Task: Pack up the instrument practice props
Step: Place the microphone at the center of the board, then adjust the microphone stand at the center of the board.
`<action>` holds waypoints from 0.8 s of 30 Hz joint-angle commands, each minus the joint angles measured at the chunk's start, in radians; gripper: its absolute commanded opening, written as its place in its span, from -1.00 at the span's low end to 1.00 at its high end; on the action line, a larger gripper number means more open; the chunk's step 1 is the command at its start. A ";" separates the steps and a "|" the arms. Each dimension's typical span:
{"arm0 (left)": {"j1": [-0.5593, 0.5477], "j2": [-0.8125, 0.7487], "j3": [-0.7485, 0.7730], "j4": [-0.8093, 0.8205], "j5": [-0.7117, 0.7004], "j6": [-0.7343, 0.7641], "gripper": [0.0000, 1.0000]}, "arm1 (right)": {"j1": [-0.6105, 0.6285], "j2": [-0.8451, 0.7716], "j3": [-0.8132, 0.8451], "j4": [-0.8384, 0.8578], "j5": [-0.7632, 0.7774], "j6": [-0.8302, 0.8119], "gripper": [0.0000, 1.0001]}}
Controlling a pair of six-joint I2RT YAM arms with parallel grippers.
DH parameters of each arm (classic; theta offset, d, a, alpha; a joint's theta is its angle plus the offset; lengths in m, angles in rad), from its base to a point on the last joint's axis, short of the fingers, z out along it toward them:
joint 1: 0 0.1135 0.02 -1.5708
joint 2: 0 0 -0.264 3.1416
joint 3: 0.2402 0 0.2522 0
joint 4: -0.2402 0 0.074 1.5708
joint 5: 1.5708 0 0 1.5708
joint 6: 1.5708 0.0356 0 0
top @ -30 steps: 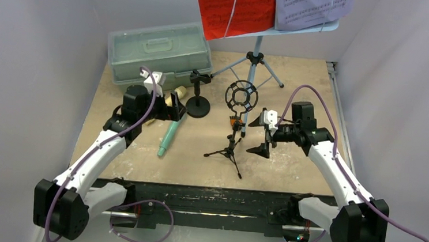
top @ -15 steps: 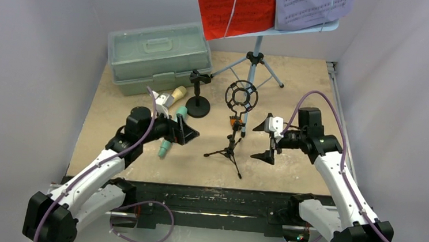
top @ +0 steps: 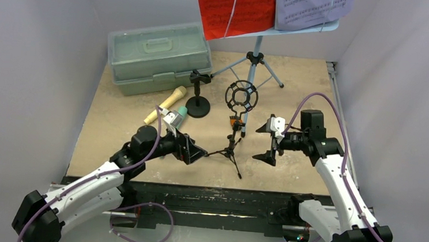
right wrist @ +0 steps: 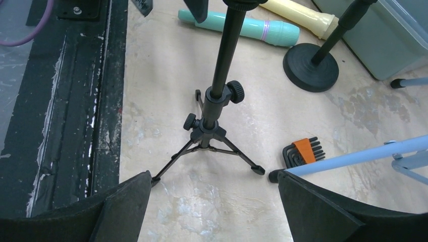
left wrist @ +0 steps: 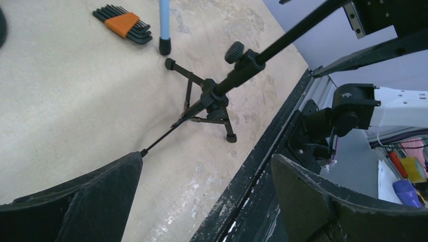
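The step in hand looks like the approach to the tripod holder (top: pixel 230 148), the black stand with a ring on top that stands upright near the middle of the surface (top: pixel 289 173). The left gripper (top: pixel 191 148) sits low just to its left, fingers spread wide and holding nothing. Its wrist view looks past them at the stand's legs and slanted pole. The right gripper (top: pixel 267 141) is just to the stand's right, equally wide apart and empty, with the pole and folding legs centred in its wrist view. Neither touches the stand.

The rest of the props are unpacked. The round-base holder (top: pixel 198 105) stands near the case (top: pixel 159 56), with the tan microphone (top: pixel 165 105) lying beside it and the teal microphone (right wrist: pixel 242 27) lying near the left gripper. The music rack (top: pixel 256 49) stands at the back carrying a red sheet (top: pixel 233 7) and a purple sheet (top: pixel 311 7). A set of hex keys (top: pixel 235 121) lies by the tripod.

Next, one gripper probably needs to close on the thin pole, squarely enough not to tip the stand. The case lid looks shut, so it will need opening before anything goes in.
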 commanded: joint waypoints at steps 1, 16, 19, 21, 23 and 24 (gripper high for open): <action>-0.079 -0.001 -0.031 0.180 -0.055 -0.021 1.00 | -0.005 -0.004 -0.010 -0.013 -0.024 0.006 0.98; -0.325 0.115 -0.073 0.421 -0.248 0.112 1.00 | -0.010 -0.003 -0.026 -0.032 -0.011 -0.044 0.98; -0.350 0.125 -0.085 0.455 -0.277 0.135 1.00 | -0.010 -0.004 -0.027 -0.031 -0.007 -0.047 0.98; -0.362 0.135 -0.094 0.495 -0.289 0.154 1.00 | -0.011 -0.002 -0.028 -0.031 -0.007 -0.049 0.98; -0.372 0.153 -0.092 0.512 -0.294 0.174 1.00 | -0.011 -0.002 -0.029 -0.030 -0.007 -0.052 0.98; -0.376 0.162 -0.091 0.523 -0.296 0.182 1.00 | -0.010 -0.001 -0.030 -0.030 -0.006 -0.052 0.98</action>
